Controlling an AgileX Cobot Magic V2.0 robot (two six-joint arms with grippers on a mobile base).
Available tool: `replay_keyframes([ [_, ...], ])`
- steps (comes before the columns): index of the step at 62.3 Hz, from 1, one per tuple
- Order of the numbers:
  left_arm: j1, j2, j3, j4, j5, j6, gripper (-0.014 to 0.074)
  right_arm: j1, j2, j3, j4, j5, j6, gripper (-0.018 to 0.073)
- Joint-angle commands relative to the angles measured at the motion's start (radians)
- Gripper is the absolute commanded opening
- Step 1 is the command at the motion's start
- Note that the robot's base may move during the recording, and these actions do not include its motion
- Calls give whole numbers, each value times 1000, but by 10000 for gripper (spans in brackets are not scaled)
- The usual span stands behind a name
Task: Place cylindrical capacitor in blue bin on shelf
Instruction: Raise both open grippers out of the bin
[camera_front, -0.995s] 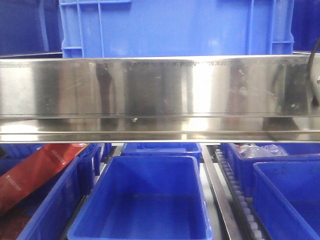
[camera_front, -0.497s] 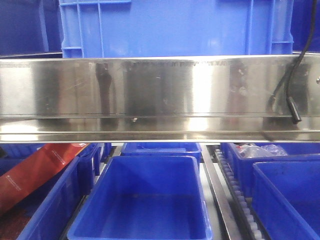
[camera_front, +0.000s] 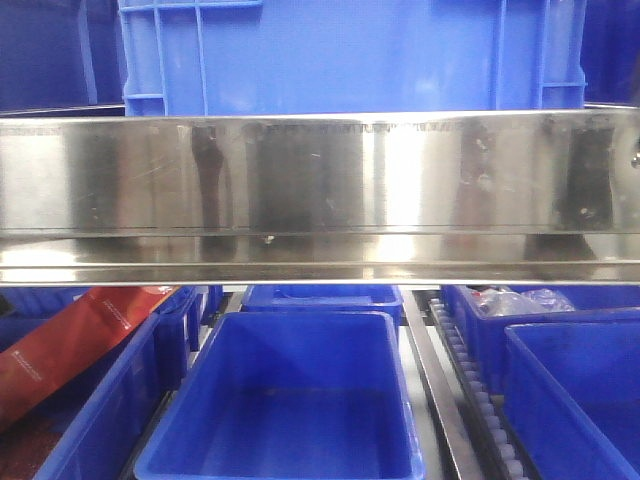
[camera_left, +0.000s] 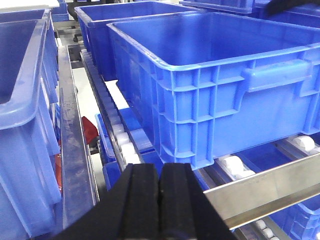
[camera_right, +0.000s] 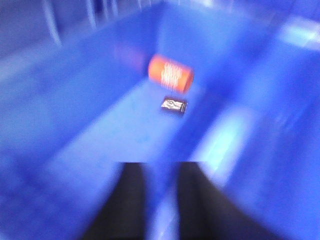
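Note:
The shelf's shiny steel rail (camera_front: 320, 190) crosses the front view, with an empty blue bin (camera_front: 290, 400) below it. My right gripper (camera_right: 161, 167) is open and empty, inside a blue bin (camera_right: 90, 130); the view is blurred by motion. Ahead of it on the bin floor lie an orange cylinder (camera_right: 170, 73) and a small dark thing with pale markings (camera_right: 174, 105). The blur hides whether that is the cylindrical capacitor. My left gripper (camera_left: 160, 170) is shut and empty, low in front of a large blue bin (camera_left: 215, 90) on the rollers.
A big blue crate (camera_front: 350, 55) stands on the upper tier. A red carton (camera_front: 70, 340) leans in the left bin. White roller tracks (camera_front: 470, 390) and steel rails (camera_left: 75, 150) run between bins. More blue bins stand at right (camera_front: 580, 390).
The black cable hanging at the right edge of the front view has gone out of the frame. The shelf and bins have not moved.

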Motion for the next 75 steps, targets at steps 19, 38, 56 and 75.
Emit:
replay_keyframes([
  [19, 2, -5, -1, -12, -17, -5, -111, -4, -311, 306, -42, -85, 0, -158],
  [38, 2, -5, -1, -12, -17, -5, -111, -4, -588, 739, -42, -317, 0, -158],
  [56, 2, -5, -1, -12, -17, -5, -111, -4, -816, 1000, -49, -352, 0, -158],
  [75, 2, -5, -1, -12, -17, -5, -111, -4, -1082, 1151, -56, -352, 7, -158],
])
